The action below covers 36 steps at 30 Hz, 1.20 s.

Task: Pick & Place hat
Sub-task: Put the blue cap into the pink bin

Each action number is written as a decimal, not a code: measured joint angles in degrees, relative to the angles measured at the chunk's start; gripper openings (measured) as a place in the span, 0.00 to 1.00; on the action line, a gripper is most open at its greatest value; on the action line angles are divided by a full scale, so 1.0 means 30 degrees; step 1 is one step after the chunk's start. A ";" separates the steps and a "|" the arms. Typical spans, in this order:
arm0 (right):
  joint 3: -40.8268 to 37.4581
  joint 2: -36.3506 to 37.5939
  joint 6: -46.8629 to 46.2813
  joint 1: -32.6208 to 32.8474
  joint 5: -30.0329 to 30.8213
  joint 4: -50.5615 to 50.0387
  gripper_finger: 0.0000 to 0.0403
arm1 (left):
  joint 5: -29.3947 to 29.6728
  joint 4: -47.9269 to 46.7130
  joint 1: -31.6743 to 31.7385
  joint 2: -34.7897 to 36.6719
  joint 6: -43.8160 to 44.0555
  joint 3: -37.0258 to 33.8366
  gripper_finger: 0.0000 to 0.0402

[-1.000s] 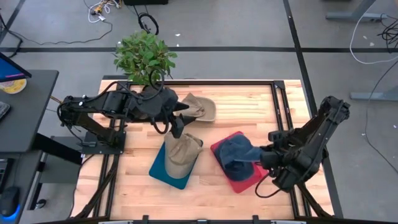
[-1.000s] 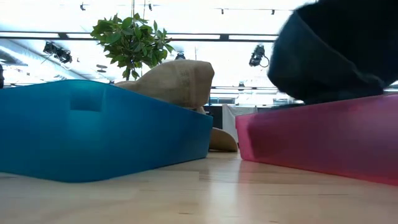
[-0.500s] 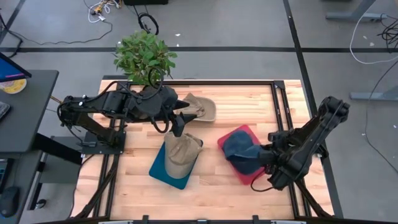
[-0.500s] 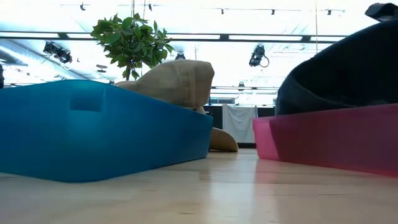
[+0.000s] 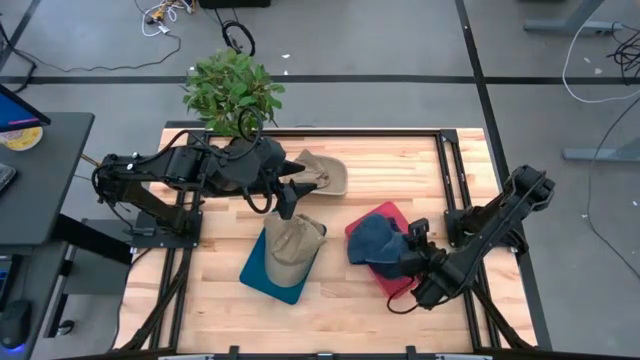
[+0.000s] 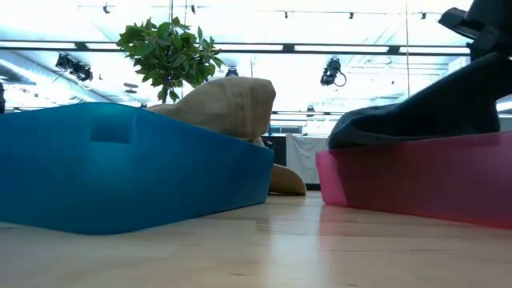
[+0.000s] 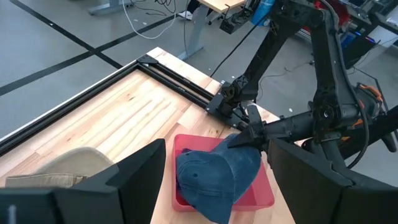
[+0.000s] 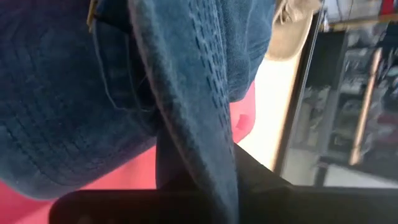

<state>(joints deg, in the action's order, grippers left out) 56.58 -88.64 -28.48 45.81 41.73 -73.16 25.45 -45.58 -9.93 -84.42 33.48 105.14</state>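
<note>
Stitched blue denim cap (image 8: pixel 93 81), rough tan cloth cap (image 6: pixel 232 104), glossy see-through plastic for the red tray (image 6: pixel 416 180) and blue tray (image 6: pixel 120 164), smooth pale wooden table (image 5: pixel 400 165).

Open wood (image 5: pixel 400 170) behind the red bin (image 5: pixel 392 222)

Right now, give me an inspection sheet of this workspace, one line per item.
Surface: wooden table, bare between things.
Job's things: blue cap lying over the red bin; tan cap in the blue bin; another tan cap loose on the table.
Clutter: potted plant at the table's far edge.
Grippers: right gripper shut on the blue cap; left gripper open above the blue bin.
Cables: loose ones on the floor.
Surroundings: desk beside the left arm.
</note>
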 joint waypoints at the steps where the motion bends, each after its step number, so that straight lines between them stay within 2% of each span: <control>1: -0.0006 0.0000 0.0616 -0.0051 0.0026 0.0014 0.03 | -0.0007 -0.0003 0.0000 0.0000 0.0041 0.0000 0.72; 7: -0.0015 0.0003 0.1182 -0.0386 0.0021 -0.0062 0.03 | -0.0007 -0.0035 -0.0115 0.0007 0.0115 0.0000 0.72; 15: -0.0022 0.0007 0.0088 -0.0514 -0.0034 -0.0113 0.03 | -0.0022 -0.0051 -0.0109 0.0007 -0.0038 0.0000 0.72; 23: -0.0036 0.0000 -0.1276 -0.0551 -0.0171 0.0499 0.09 | -0.0022 -0.0044 -0.0109 0.0007 -0.0388 0.0000 0.72; 30: -0.0036 -0.0006 -0.1919 -0.0550 -0.1772 0.0823 0.24 | -0.0022 -0.0044 -0.0109 0.0007 -0.0403 0.0000 0.72; 36: -0.0044 0.0572 -0.3522 -0.0556 -0.4872 0.0776 0.48 | -0.0022 -0.0051 -0.0109 0.0009 -0.0440 0.0000 0.72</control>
<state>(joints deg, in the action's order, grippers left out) 56.45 -86.93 -39.04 44.15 27.11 -70.83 25.39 -45.74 -10.26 -84.39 32.16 105.14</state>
